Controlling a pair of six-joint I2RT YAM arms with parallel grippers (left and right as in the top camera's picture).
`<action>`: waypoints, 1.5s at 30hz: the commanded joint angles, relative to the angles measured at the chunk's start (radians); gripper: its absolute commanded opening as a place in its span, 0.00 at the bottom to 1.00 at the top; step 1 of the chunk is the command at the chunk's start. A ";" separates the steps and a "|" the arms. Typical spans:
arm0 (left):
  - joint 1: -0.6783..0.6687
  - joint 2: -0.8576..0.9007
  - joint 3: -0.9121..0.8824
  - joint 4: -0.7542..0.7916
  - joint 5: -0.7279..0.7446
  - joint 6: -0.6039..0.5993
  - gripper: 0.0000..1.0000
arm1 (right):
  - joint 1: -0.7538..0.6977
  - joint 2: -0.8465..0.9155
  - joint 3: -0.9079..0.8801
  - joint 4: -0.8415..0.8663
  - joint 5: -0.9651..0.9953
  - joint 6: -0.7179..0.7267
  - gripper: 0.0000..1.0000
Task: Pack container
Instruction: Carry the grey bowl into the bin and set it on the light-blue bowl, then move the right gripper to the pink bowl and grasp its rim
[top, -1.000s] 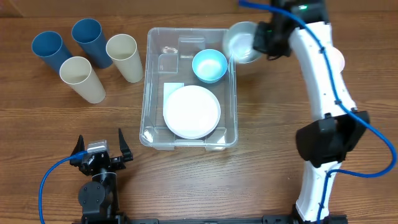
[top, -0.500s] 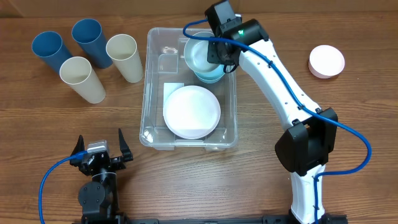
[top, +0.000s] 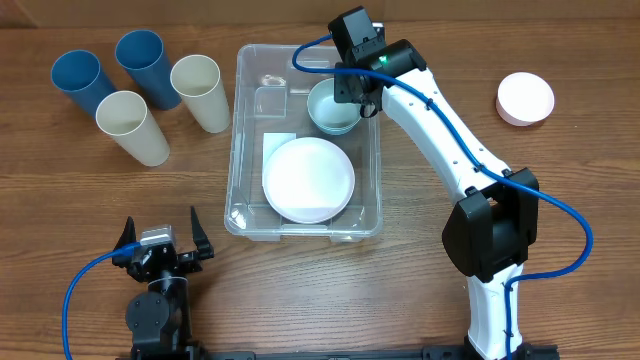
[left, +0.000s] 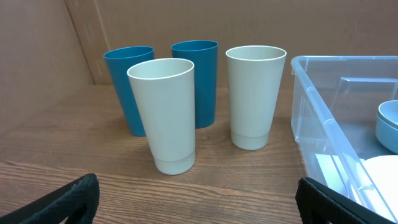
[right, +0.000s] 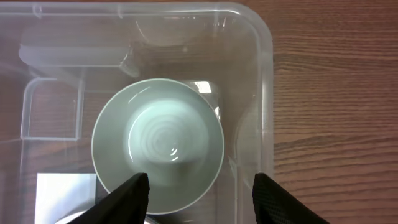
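The container (top: 237, 130) is a large clear bin in the middle of the table, with its rim also in the right wrist view (right: 265, 74) and the left wrist view (left: 311, 93). A white plate (top: 308, 180) lies in its near half. A pale green bowl (top: 333, 106) (right: 158, 140) sits in its far right corner. Just above that bowl's edge, my right gripper (top: 354, 92) (right: 202, 196) is open and grips nothing. My left gripper (top: 160, 245) (left: 199, 202) rests open near the front left edge, just left of the container.
Two blue cups (top: 140, 62) (left: 194, 78) and two cream cups (top: 130, 125) (left: 165, 112) stand left of the container. A white round dish (top: 525, 97) lies at the far right. The right arm (top: 440, 140) reaches over the container's right wall.
The right gripper carried the pale green bowl from outside the container's far right corner to over the blue bowl inside, then opened; the bowl now rests there. The left arm stayed still.
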 joint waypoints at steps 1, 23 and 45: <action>0.005 -0.009 -0.003 0.002 0.008 0.016 1.00 | 0.006 -0.007 0.043 -0.049 -0.008 -0.030 0.54; 0.005 -0.009 -0.003 0.002 0.008 0.015 1.00 | -0.760 -0.068 -0.099 -0.033 -0.185 0.248 0.66; 0.005 -0.009 -0.003 0.002 0.008 0.016 1.00 | -0.759 -0.021 -0.436 0.240 -0.185 0.246 0.04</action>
